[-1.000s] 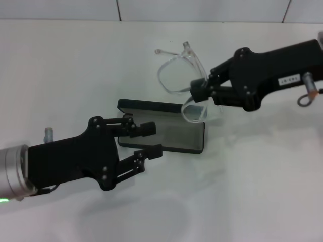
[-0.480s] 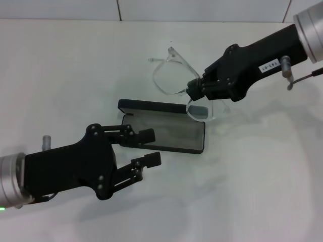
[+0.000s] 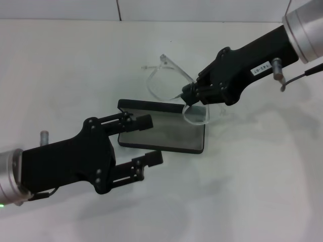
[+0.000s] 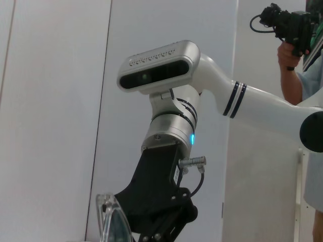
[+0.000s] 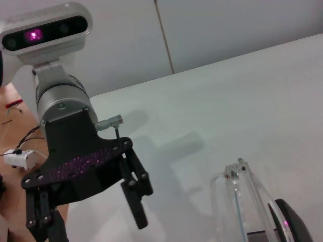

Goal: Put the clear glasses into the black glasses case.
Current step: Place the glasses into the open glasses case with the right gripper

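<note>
The black glasses case (image 3: 166, 132) lies open in the middle of the white table, grey lining up and its lid standing along the far side. My right gripper (image 3: 187, 97) is shut on the clear glasses (image 3: 160, 80) near their bridge. It holds them tilted over the case's far right corner, one lens (image 3: 196, 114) hanging above the lining and the arms folded behind the lenses. The glasses (image 5: 248, 202) also show in the right wrist view, and the glasses (image 4: 109, 218) in the left wrist view. My left gripper (image 3: 149, 140) is open beside the case's left end, holding nothing.
The white table (image 3: 262, 171) runs back to a pale wall (image 3: 202, 9). In the left wrist view a person with a camera (image 4: 291, 31) stands behind my right arm.
My right gripper has lowered the glasses a little over the case's far right corner. My left gripper has opened wider.
</note>
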Robot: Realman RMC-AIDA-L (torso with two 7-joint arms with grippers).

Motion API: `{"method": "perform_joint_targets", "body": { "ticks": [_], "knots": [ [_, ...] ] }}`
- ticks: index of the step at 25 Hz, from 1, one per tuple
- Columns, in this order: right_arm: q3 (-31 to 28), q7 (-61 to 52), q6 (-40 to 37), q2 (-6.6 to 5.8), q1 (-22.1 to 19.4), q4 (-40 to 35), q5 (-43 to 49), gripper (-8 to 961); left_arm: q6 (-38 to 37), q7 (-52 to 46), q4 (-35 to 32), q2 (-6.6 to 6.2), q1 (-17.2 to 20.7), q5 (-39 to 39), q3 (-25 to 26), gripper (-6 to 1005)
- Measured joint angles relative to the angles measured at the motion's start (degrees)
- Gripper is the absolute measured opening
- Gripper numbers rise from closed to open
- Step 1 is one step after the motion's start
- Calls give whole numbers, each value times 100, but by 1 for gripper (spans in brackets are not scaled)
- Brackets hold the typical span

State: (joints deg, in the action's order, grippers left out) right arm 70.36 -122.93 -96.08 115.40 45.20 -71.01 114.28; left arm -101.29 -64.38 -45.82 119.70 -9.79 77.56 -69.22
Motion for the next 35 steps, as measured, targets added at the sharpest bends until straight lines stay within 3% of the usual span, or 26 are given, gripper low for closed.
{"method": "perform_joint_targets", "body": {
  "ticks": [3, 11, 27, 35],
  "knots": [
    [107, -125, -10, 0, 59, 2, 60, 91, -21, 28, 5, 5, 23, -5, -18, 622],
    [167, -338, -98, 0, 134, -17, 329, 91, -113, 11, 60, -11, 26, 188, -35, 798],
    [476, -532, -155, 9, 288, 24, 498, 91, -197, 92, 77, -6, 40, 374, 0, 804],
    [601, -928, -214, 9, 596, 37, 983, 91, -194, 115, 78, -2, 47, 375, -31, 804]
  ]
}}
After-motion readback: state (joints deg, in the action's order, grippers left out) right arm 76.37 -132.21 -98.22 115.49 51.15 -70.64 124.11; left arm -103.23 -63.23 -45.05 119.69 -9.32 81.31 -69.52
